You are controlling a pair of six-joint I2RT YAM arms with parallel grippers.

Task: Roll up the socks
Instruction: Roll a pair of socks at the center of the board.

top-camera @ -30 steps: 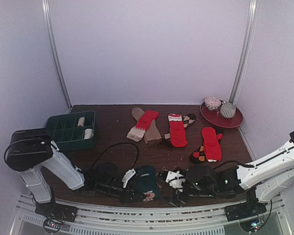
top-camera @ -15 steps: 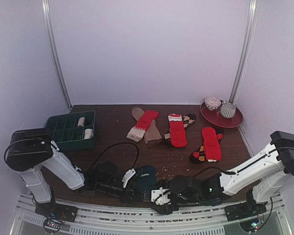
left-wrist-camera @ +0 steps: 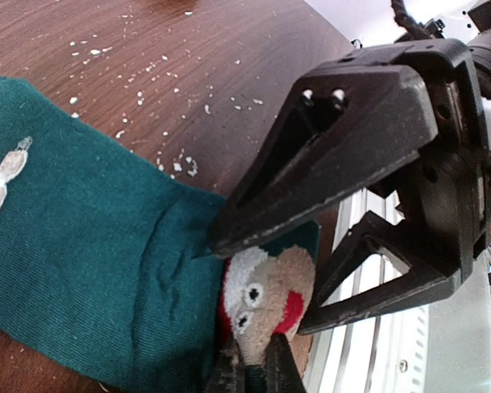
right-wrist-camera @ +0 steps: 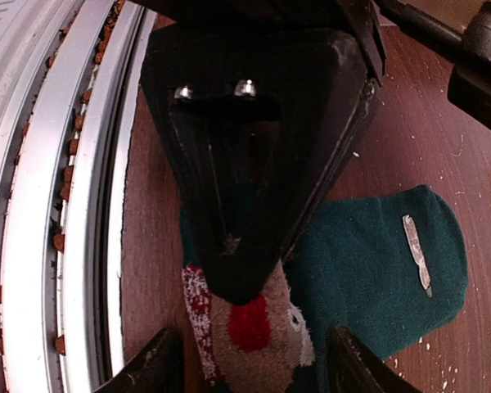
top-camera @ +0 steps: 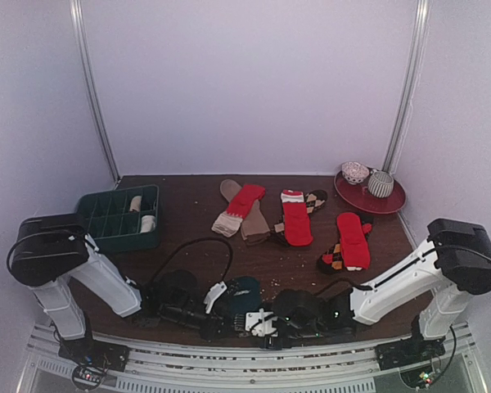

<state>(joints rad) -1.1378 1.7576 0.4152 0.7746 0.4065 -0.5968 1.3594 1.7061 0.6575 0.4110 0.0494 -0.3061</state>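
Observation:
A dark teal sock (left-wrist-camera: pixel 82 246) lies flat near the table's front edge, its end bearing a beige, white and red face patch (left-wrist-camera: pixel 266 295). My left gripper (left-wrist-camera: pixel 254 370) is shut on that patched end, pinching the fabric. In the right wrist view my right gripper (right-wrist-camera: pixel 250 372) stands open, one finger on each side of the patch (right-wrist-camera: pixel 258 344), and the left gripper's black body (right-wrist-camera: pixel 254 147) reaches in from above. From the top view both grippers meet at the teal sock (top-camera: pixel 244 293). Red socks (top-camera: pixel 296 219) and a brown sock (top-camera: pixel 251 217) lie flat farther back.
A dark green compartment tray (top-camera: pixel 106 214) at back left holds rolled bundles (top-camera: pixel 147 223). A red plate (top-camera: pixel 393 201) at back right carries two rolled bundles (top-camera: pixel 380 183). The metal rail (right-wrist-camera: pixel 74 205) runs just beside the front table edge. White crumbs dot the wood.
My right arm has swung left along the front edge to the teal sock's patched end, and its jaws have narrowed around it. The left gripper has kept its pinch and place.

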